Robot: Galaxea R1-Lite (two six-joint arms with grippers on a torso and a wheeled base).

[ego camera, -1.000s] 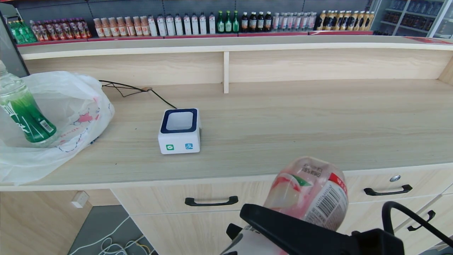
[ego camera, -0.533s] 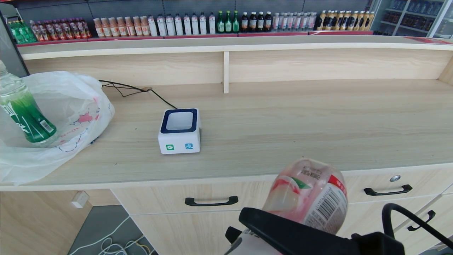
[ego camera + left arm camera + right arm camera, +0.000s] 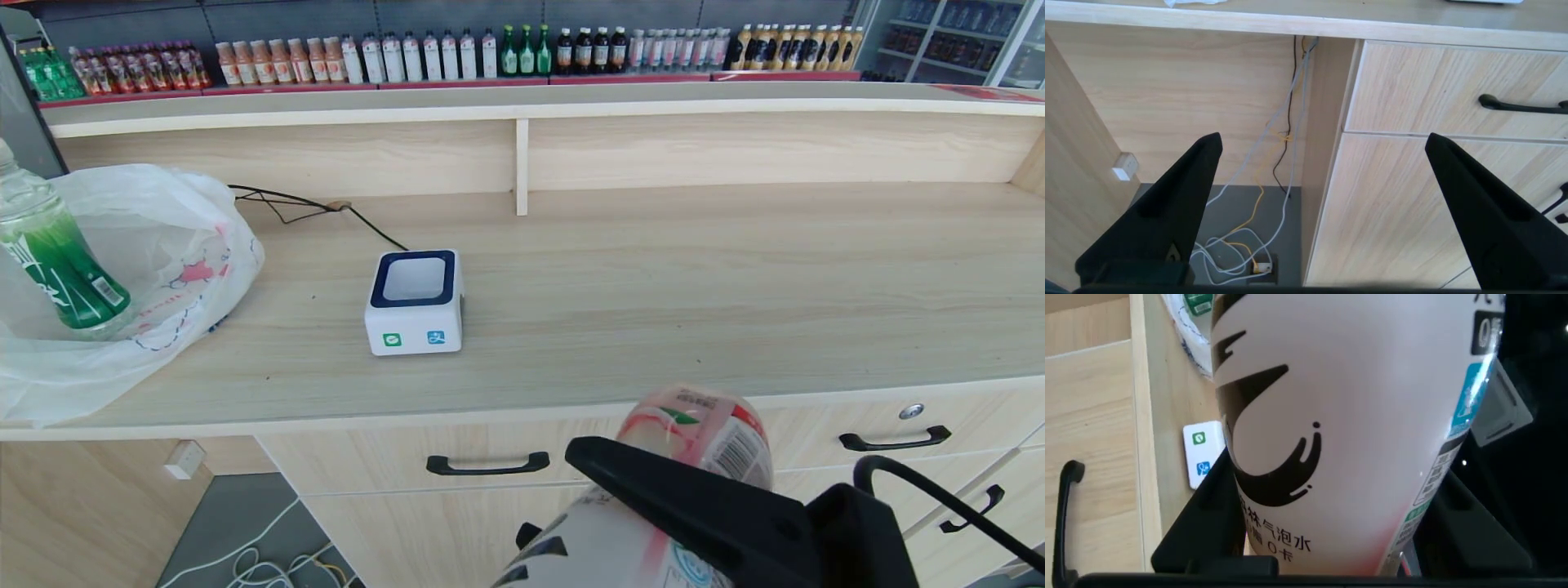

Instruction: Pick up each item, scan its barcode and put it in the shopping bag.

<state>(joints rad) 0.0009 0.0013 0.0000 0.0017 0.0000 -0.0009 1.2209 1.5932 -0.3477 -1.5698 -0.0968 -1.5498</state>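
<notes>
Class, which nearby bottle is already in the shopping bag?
The green-labelled bottle, standing in the shopping bag; the pink-labelled bottle is gripped by the right gripper.

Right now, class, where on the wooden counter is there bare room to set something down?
Widest free patch: light wooden counter right of the white, blue-rimmed scanner box, back panel to front edge. Narrower strip between scanner box and white plastic shopping bag. Crowded: left end, bag, green-labelled bottle, black cable.

A light wooden counter [image 3: 694, 278] spans the scene; a row of bottled drinks [image 3: 457, 53] lines the far shelf [image 3: 629, 79]; 3 black drawer handles [image 3: 488, 465] show on the near front, a round lock [image 3: 911, 411] at right; loose cables [image 3: 269, 563] lie on the floor [image 3: 216, 514], near left.
</notes>
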